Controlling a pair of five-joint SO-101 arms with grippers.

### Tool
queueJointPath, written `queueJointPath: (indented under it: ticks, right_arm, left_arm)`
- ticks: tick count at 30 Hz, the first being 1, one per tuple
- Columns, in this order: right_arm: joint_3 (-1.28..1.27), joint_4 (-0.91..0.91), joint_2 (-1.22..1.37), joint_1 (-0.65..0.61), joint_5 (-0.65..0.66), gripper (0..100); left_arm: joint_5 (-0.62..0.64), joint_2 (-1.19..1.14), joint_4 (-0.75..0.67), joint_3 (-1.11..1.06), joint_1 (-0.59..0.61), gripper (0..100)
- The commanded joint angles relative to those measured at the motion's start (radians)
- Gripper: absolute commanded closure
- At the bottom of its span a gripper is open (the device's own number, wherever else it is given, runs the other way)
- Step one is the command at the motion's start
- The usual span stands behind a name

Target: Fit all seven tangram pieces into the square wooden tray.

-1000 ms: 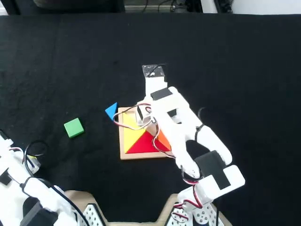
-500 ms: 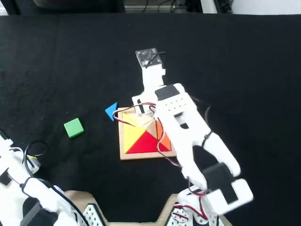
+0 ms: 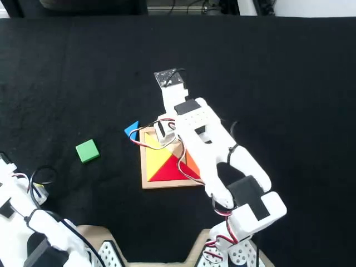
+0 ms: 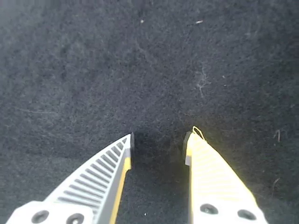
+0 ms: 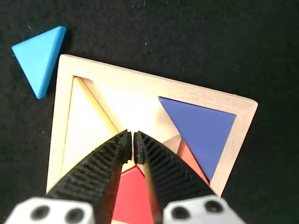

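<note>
The square wooden tray [image 5: 154,84] holds a yellow triangle [image 5: 86,128], a dark blue triangle [image 5: 202,127], a red piece [image 5: 131,193] and a sliver of orange [image 5: 189,156]; bare wood shows between them. My right gripper [image 5: 131,137] hangs shut and empty above the tray's middle. A light blue triangle [image 5: 39,53] lies on the cloth just off one tray corner [image 3: 132,131]. A green square [image 3: 87,151] sits farther left of the tray [image 3: 167,184]. My left gripper [image 4: 159,142] is open over bare black cloth.
The right arm [image 3: 206,139] stretches over the tray's right half and hides part of it. The left arm [image 3: 22,217] rests at the near left corner. Black cloth covers the whole table.
The right arm's wrist has shifted a little to the left over the tray. The pieces and the left arm have not moved.
</note>
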State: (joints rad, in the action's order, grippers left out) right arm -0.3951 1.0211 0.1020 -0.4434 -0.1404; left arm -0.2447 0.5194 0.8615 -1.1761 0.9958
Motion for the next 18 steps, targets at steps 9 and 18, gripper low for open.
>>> queueJointPath:
  ticks: [9, 18]
  right_arm:
    - [0.001, 0.0, 0.007, -0.012, 0.012, 98.8]
    - [0.051, -0.006, 0.136, -0.012, 0.012, 98.8]
  left_arm:
    - [0.005, 0.012, -0.006, -0.004, -0.025, 80]
    - [0.005, 0.012, -0.006, -0.004, -0.025, 80]
